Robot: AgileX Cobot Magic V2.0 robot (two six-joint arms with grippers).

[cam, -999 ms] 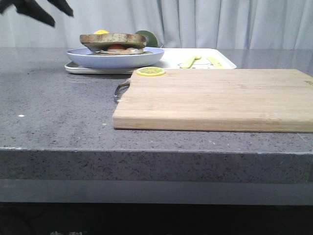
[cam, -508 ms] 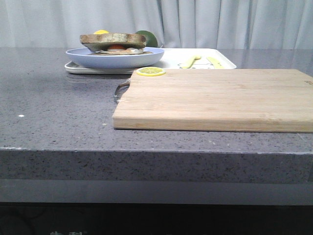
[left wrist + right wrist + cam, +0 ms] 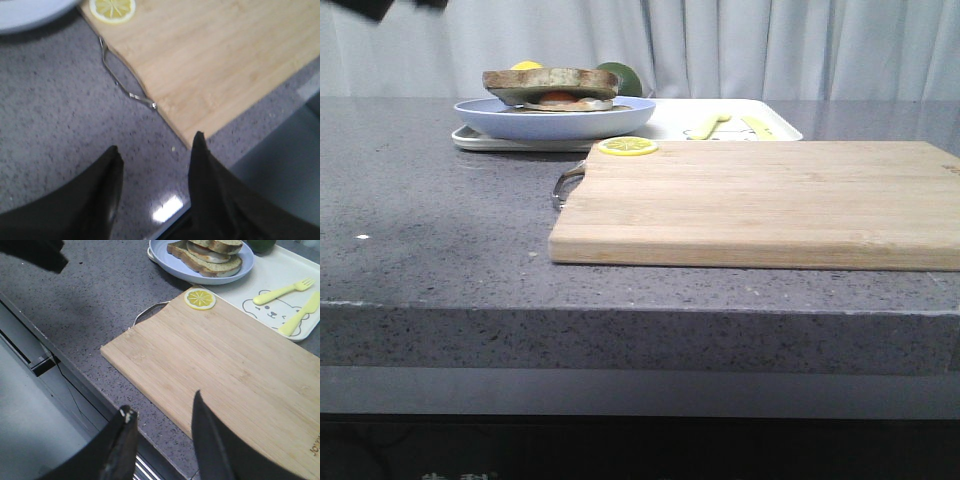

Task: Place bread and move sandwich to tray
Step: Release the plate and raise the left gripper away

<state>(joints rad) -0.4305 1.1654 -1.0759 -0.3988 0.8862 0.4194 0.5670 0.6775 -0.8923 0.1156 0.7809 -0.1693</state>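
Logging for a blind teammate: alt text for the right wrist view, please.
The right hand, open and empty, hovers over a wooden cutting board with a lemon slice at its corner. Beyond, the sandwich sits on the tray beside a yellow fork and knife.

Count: one sandwich on one blue plate, one white tray, one wooden cutting board, one lemon slice, one yellow fork, one yellow knife, possibly one green fruit behind, partly hidden.
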